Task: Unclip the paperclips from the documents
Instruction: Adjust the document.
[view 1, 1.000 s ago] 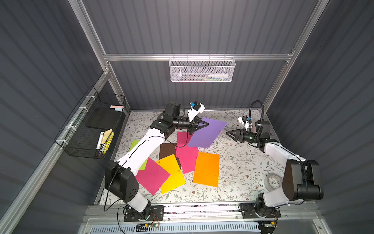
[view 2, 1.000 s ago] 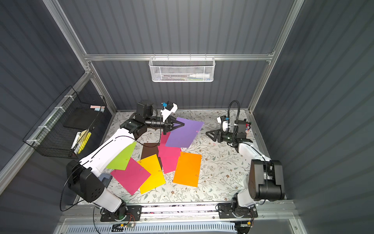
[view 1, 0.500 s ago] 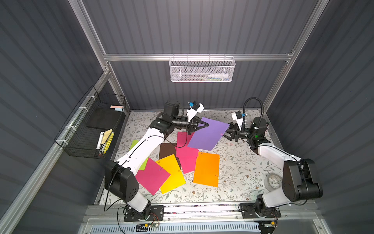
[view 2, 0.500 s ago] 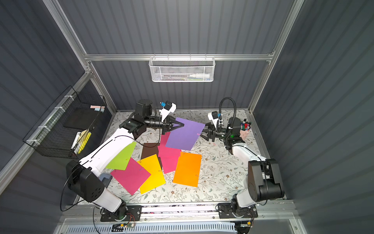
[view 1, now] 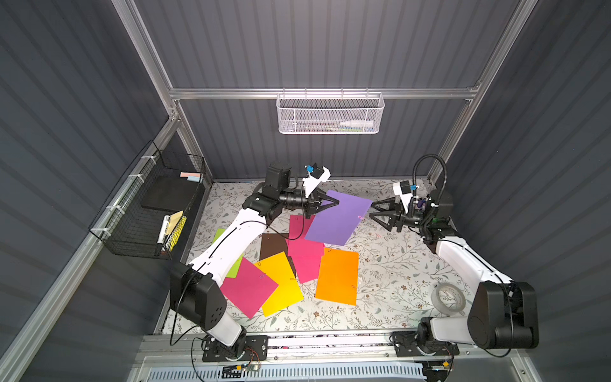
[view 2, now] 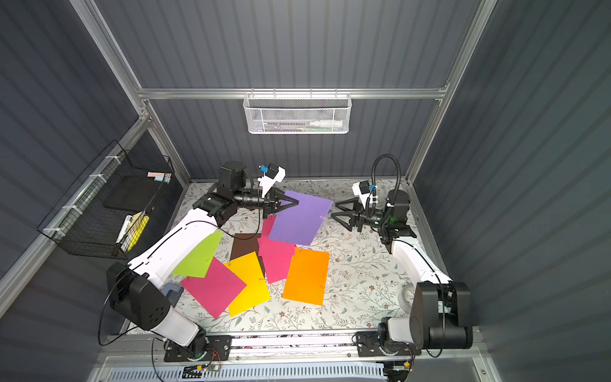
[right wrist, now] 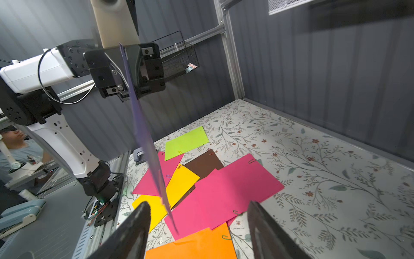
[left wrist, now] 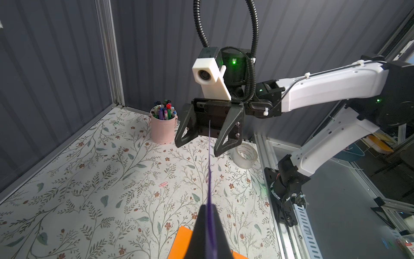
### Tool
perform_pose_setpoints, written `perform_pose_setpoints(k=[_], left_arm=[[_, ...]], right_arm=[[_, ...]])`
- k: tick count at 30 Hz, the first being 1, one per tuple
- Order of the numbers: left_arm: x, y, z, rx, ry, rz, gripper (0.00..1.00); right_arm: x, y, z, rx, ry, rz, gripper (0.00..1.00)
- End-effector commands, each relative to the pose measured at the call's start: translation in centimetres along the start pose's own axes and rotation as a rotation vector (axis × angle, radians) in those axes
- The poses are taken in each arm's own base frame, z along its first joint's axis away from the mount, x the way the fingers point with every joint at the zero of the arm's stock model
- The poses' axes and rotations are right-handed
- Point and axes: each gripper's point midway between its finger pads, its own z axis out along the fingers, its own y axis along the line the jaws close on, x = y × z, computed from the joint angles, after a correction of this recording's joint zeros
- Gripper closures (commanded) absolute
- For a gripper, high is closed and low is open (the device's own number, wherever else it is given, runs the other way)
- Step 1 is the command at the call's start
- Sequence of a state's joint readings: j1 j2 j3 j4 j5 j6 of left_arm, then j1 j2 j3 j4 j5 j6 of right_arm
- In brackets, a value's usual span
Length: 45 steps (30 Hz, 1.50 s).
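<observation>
The right hand (view 1: 371, 210) is standing wide open and empty, facing the pink paperclip (view 1: 359, 217). In a top view the clip is sitting just beside it at about 8 o'clock, on the nearer long edge of the purple document (view 1: 335, 221). The left hand (view 1: 334, 202), at 10 o'clock of the clip, is pinching that sheet's corner and holding it clear of the tabletop (view 1: 396, 264), long axis running 1 to 7 o'clock, so the right arm is the nearer for the pull, while the remaining documents (view 1: 337, 274) are lying flat toward 6 o'clock.
</observation>
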State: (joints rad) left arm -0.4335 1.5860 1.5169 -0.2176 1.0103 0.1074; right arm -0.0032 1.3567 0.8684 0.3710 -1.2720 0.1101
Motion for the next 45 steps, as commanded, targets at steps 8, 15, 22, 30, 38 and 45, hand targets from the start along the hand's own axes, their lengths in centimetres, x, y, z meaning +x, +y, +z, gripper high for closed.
perform_pose_setpoints(k=[8, 15, 22, 30, 38, 45], left_arm=[[-1.1, -1.2, -0.8, 0.037, -0.012, -0.003, 1.0], [-1.0, -1.4, -0.8, 0.054, -0.011, -0.008, 1.0], [-1.1, -1.0, -0.6, 0.045, -0.021, 0.012, 1.0], [-0.2, -0.1, -0.3, 0.016, -0.001, 0.014, 0.97], [1.7, -0.1, 0.4, 0.075, 0.032, -0.037, 0.53], [1.5, -0.2, 0.7, 0.1, 0.008, -0.042, 0.68]], right_arm=[[-0.6, 1.2, 2.5, -0.131, 0.005, -0.007, 0.26], [-3.0, 1.5, 3.7, -0.186, -0.029, -0.037, 0.26], [-3.7, 3.8, 5.5, -0.306, 0.014, -0.033, 0.44], [-3.8, 4.7, 5.8, -0.361, 0.042, -0.009, 0.98], [-4.5, 6.1, 5.6, -0.393, 0.071, -0.031, 1.0], [-4.8, 6.4, 6.1, -0.41, 0.076, -0.03, 1.0]])
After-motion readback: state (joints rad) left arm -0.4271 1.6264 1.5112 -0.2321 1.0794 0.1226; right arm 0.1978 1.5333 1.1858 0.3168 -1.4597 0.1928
